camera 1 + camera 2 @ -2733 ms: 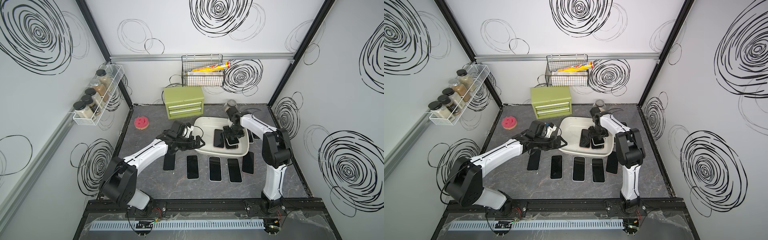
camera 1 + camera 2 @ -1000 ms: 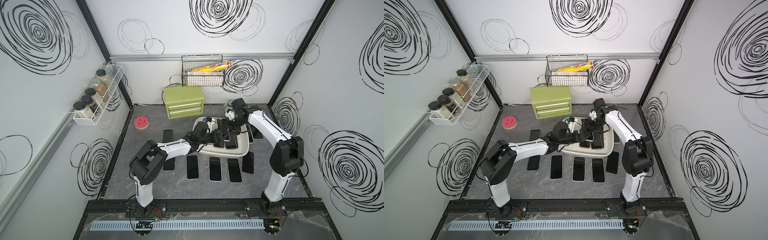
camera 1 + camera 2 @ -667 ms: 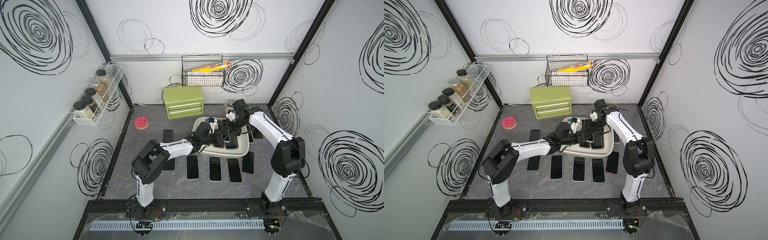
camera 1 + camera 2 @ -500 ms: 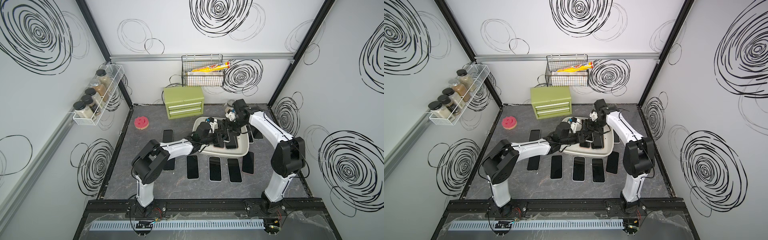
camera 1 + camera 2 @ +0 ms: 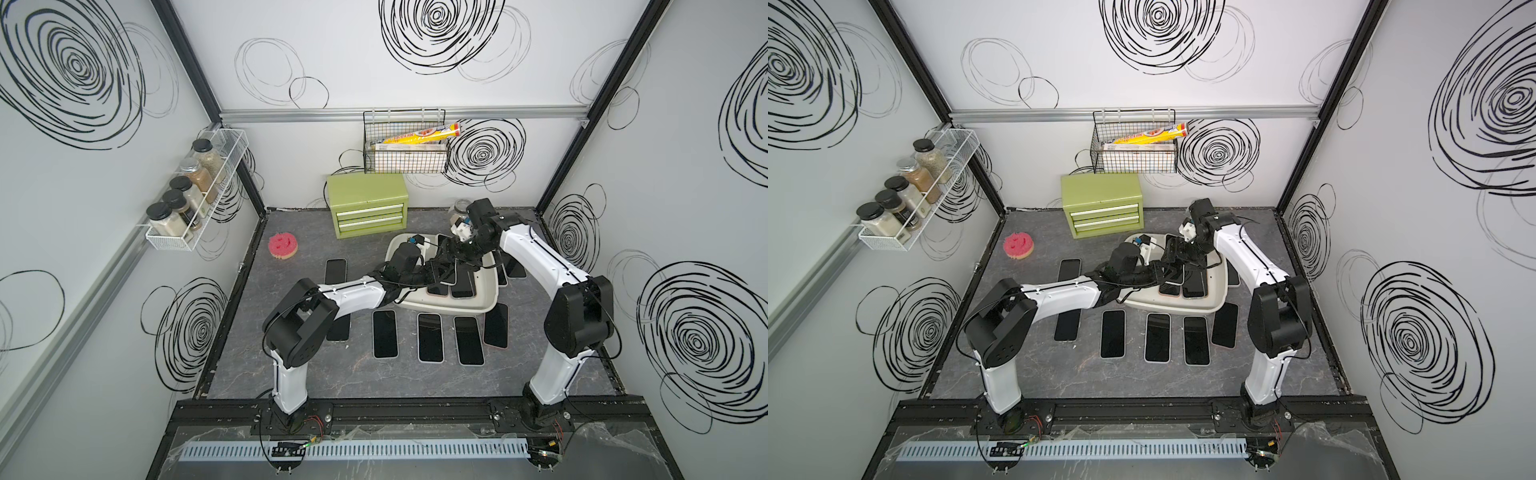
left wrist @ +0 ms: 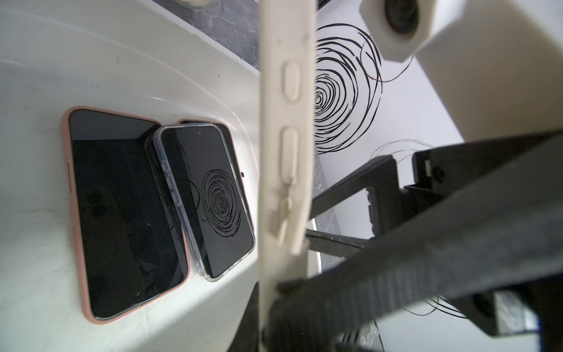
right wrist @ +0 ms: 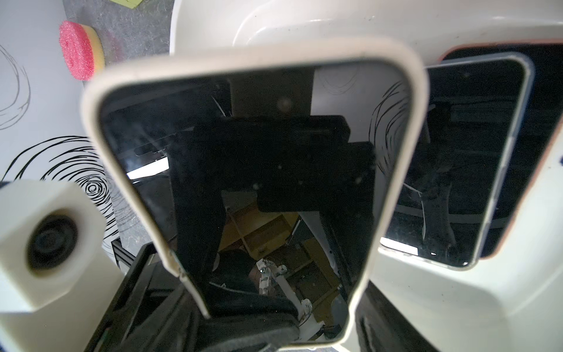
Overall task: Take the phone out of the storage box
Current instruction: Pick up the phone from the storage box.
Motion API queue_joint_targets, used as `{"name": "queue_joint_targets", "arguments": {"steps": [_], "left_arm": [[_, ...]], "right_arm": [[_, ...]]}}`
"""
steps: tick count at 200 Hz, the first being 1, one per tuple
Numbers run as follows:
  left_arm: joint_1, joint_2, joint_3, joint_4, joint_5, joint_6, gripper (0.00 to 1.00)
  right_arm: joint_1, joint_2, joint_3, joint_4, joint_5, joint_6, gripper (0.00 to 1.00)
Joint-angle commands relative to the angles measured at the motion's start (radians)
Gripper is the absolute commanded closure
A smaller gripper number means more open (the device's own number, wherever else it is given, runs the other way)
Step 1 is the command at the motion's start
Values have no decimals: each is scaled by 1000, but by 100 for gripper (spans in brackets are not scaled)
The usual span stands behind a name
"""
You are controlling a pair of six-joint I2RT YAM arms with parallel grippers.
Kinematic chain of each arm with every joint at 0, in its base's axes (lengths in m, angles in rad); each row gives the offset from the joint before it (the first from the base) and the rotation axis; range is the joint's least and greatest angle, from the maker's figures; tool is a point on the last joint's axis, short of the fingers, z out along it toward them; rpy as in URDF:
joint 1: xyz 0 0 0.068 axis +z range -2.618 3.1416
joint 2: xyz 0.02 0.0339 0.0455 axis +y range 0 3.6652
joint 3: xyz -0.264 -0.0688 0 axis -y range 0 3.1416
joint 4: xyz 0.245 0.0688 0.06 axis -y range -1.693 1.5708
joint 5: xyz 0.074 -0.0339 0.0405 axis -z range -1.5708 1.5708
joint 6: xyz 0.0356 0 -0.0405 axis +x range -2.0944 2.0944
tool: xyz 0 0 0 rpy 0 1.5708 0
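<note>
A phone in a cream case (image 6: 286,152) stands on edge above the white storage box (image 5: 478,307), its dark screen (image 7: 259,183) facing the right wrist camera. My left gripper (image 5: 436,270) is shut on its lower end, one finger on each face (image 6: 271,304). My right gripper (image 5: 457,251) reaches in from the back right and is shut across the phone's width (image 7: 265,304). Still lying in the box are a pink-cased phone (image 6: 122,213) and a clear-cased phone (image 6: 213,198), which rests on another pink-cased one.
Several phones (image 5: 428,336) lie face up on the table in front of and beside the box. A green two-drawer chest (image 5: 365,203), a pink sponge (image 5: 283,246) and a glass jar (image 5: 460,206) stand at the back. A wire basket (image 5: 405,153) and a spice rack (image 5: 187,208) hang on the walls.
My left arm reached over the box from its left edge, and its jaws closed on the phone. My right gripper lifted that phone off the box floor and now holds still.
</note>
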Motion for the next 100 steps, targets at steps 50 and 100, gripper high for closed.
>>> {"name": "queue_joint_targets", "arguments": {"steps": [50, 100], "left_arm": [[73, -182, -101, 61, 5, 7, 100], [101, -253, -166, 59, 37, 4, 100]], "right_arm": [[8, 16, 152, -27, 19, 9, 28], [3, 51, 211, 35, -46, 59, 20]]}}
